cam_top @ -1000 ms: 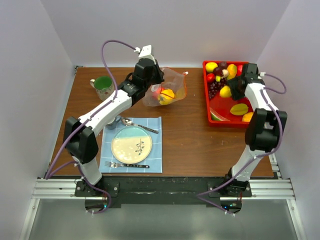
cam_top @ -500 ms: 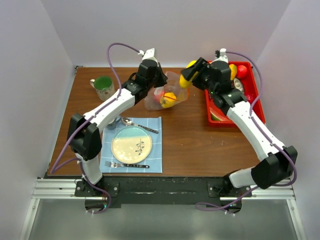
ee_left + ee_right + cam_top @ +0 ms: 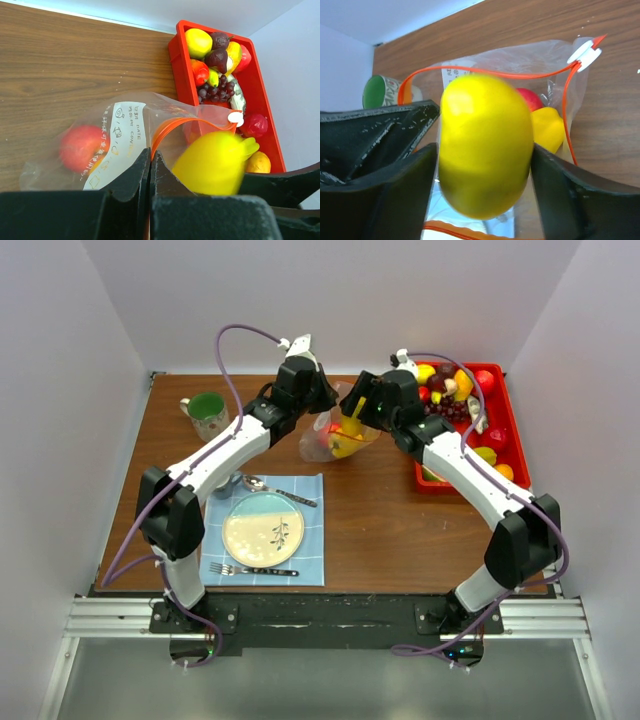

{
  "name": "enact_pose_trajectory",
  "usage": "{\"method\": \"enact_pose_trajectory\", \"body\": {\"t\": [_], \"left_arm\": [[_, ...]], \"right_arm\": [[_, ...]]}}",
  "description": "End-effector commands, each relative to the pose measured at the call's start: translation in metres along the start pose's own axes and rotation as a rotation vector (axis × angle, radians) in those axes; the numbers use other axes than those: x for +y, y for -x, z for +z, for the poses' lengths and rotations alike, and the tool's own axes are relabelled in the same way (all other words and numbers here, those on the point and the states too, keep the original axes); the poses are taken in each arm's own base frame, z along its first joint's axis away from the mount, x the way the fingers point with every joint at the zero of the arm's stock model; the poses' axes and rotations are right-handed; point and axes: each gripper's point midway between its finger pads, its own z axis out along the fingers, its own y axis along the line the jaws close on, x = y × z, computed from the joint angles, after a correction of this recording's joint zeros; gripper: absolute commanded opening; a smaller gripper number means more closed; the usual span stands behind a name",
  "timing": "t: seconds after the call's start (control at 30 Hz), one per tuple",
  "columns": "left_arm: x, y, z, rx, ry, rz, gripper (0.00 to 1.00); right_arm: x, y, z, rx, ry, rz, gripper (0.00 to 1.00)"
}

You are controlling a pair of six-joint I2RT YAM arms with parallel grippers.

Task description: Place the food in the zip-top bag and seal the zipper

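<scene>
The clear zip-top bag (image 3: 338, 430) lies at the back middle of the table with its mouth held up and open. My left gripper (image 3: 150, 151) is shut on the bag's near lip by the orange-red zipper (image 3: 167, 129). A red fruit (image 3: 80, 147) and a yellow piece (image 3: 547, 127) lie inside. My right gripper (image 3: 485, 145) hovers at the mouth. Between its open fingers is a yellow lemon-like fruit (image 3: 485, 145), blurred, with thin gaps at the pads. More food, including dark grapes (image 3: 217, 92), fills the red tray (image 3: 180, 65).
The red tray (image 3: 520, 435) sits at the back right. At the back left stands a green mug (image 3: 207, 413). A plate (image 3: 262, 530) rests on a blue cloth (image 3: 312, 562) at the front left, with a spoon (image 3: 275, 490) and a fork (image 3: 250, 570).
My right arm swung from the red tray to the bag's mouth carrying the yellow fruit, and its jaws have widened. The left gripper kept its hold on the bag's lip.
</scene>
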Motion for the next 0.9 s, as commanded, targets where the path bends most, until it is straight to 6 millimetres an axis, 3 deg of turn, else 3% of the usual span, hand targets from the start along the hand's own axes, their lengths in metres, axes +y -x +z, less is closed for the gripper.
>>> {"method": "enact_pose_trajectory", "body": {"t": [0.0,0.17,0.2,0.23,0.33,0.37,0.4,0.5,0.57,0.6,0.67,0.7,0.73,0.77,0.8,0.83,0.87], "left_arm": [[-0.022,0.031,-0.008,-0.074,-0.064,-0.03,0.0],[-0.026,0.033,-0.007,-0.079,-0.082,-0.032,0.0],[-0.027,0.032,-0.006,-0.079,-0.084,-0.032,0.0],[-0.027,0.033,-0.005,-0.081,-0.083,-0.033,0.0],[-0.025,0.034,-0.004,-0.088,-0.073,-0.029,0.0],[-0.024,0.033,-0.004,-0.089,-0.071,-0.027,0.0],[-0.024,0.033,-0.004,-0.09,-0.074,-0.027,0.0],[-0.022,0.028,-0.001,-0.08,-0.076,-0.026,0.0],[-0.022,0.027,-0.001,-0.078,-0.076,-0.02,0.0],[-0.022,0.027,-0.001,-0.078,-0.078,-0.02,0.0],[-0.024,0.028,-0.002,-0.076,-0.086,-0.014,0.0],[-0.025,0.027,-0.002,-0.071,-0.089,-0.01,0.0],[-0.026,0.029,-0.003,-0.074,-0.091,-0.007,0.0],[-0.026,0.028,-0.004,-0.071,-0.091,-0.005,0.0],[-0.026,0.028,-0.005,-0.071,-0.09,-0.002,0.0],[-0.026,0.029,-0.005,-0.072,-0.089,0.003,0.0],[-0.026,0.029,-0.006,-0.072,-0.087,0.006,0.0]], "right_arm": [[0.022,0.053,-0.024,-0.122,0.01,-0.05,0.89],[0.021,0.066,-0.041,-0.13,-0.019,-0.109,0.96],[0.013,0.065,-0.044,-0.116,-0.058,-0.122,0.98],[0.012,0.076,-0.051,-0.138,-0.084,-0.129,0.99],[-0.035,0.096,-0.056,-0.14,-0.208,-0.106,0.99],[-0.042,0.094,-0.052,-0.102,-0.175,-0.063,0.99],[-0.073,0.106,-0.05,-0.106,-0.219,-0.02,0.99],[-0.113,0.119,-0.037,-0.095,-0.266,0.036,0.98],[-0.133,0.123,-0.018,-0.088,-0.284,0.072,0.97],[-0.14,0.141,-0.013,-0.143,-0.279,0.074,0.96],[-0.157,0.145,0.015,-0.15,-0.302,0.047,0.96],[-0.158,0.163,0.024,-0.196,-0.292,0.044,0.95],[-0.165,0.169,0.033,-0.209,-0.305,0.033,0.95],[-0.181,0.161,0.059,-0.183,-0.329,0.029,0.93],[-0.176,0.178,0.065,-0.224,-0.317,0.016,0.92],[-0.181,0.183,0.074,-0.234,-0.335,0.003,0.89],[-0.196,0.171,0.096,-0.204,-0.363,-0.005,0.84]]}}
